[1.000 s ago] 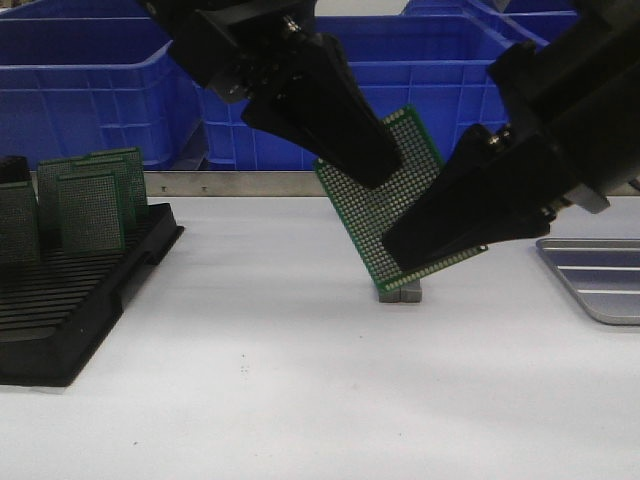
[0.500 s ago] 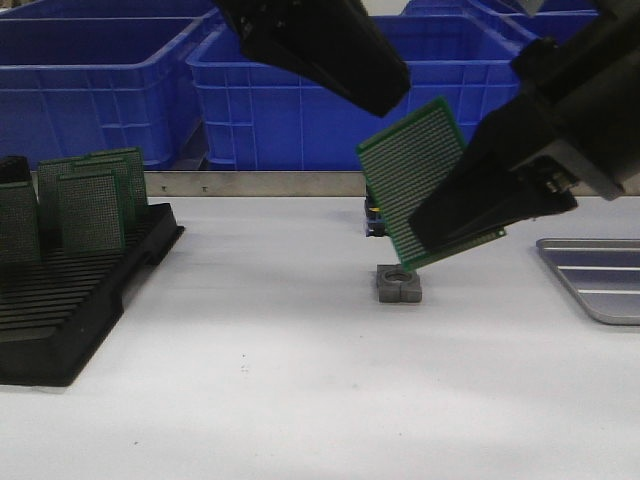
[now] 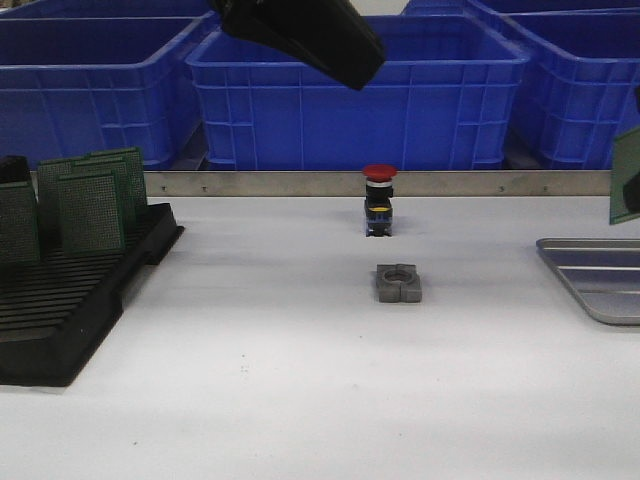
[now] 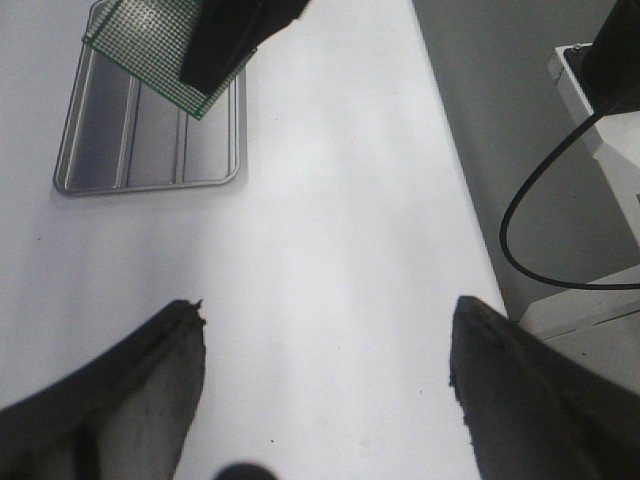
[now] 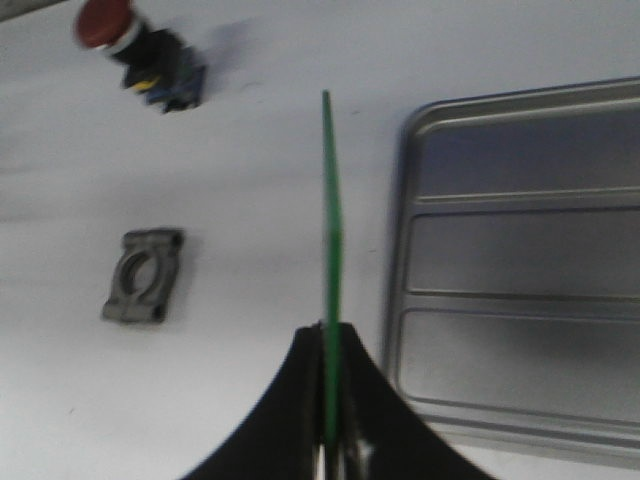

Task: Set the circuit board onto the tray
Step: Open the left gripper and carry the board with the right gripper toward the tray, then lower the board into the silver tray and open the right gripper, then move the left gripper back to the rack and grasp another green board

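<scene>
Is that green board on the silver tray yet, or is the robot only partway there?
Partway. Done: the right gripper is shut on the circuit board, lifted off the table. In hand: the board hangs in the air by the tray, not yet resting on it. Left: lowering it onto the tray and letting go. The left gripper is open and empty.

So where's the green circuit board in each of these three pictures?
Front view: a sliver at the far right edge, circuit board above the tray.
Left wrist view: top left, over the tray, held by the right claw.
Right wrist view: edge-on at centre, pinched in the claw.
Shared landmark: the tray.
</scene>
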`<move>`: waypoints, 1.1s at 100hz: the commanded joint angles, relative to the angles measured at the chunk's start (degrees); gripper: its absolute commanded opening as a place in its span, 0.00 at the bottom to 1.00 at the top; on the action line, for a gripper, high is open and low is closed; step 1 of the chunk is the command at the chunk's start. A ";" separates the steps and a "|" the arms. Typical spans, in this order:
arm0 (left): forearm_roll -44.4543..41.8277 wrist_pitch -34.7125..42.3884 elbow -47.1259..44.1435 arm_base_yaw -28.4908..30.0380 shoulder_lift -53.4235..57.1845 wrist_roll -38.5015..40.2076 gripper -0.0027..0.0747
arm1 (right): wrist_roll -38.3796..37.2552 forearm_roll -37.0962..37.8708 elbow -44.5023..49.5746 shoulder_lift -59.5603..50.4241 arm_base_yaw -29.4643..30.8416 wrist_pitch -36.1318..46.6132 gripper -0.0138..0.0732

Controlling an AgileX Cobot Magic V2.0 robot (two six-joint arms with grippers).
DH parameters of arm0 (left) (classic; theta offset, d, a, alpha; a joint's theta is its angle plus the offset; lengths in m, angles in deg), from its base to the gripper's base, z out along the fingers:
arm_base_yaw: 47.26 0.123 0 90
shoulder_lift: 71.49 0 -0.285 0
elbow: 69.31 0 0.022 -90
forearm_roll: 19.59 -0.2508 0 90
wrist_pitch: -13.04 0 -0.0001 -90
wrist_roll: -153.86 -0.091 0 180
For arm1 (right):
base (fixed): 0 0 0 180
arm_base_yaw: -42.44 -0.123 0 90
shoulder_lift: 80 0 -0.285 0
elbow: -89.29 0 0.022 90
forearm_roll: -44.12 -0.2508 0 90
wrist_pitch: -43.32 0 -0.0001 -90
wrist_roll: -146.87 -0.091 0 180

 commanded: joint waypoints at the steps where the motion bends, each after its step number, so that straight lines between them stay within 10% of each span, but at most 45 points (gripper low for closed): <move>1: 4.01 -3.29 1.75 0.08 3.26 0.60 0.67 | 0.09 -4.84 -2.95 1.63 1.90 0.52 0.08; 22: 4.01 -3.29 1.75 0.08 3.26 0.60 0.67 | 0.09 -4.73 -8.69 9.18 2.33 -0.36 0.13; 49: 3.43 -3.17 1.75 1.73 3.26 0.60 0.67 | 0.09 -2.87 -10.75 11.78 2.67 0.98 0.87; 71: 1.14 -3.17 1.89 7.14 3.26 0.60 0.67 | 0.09 -1.16 -10.75 11.78 2.66 1.18 0.84; 110: -30.12 3.81 1.89 17.14 3.03 0.70 0.67 | 0.09 -1.06 -10.75 11.78 2.66 0.54 0.84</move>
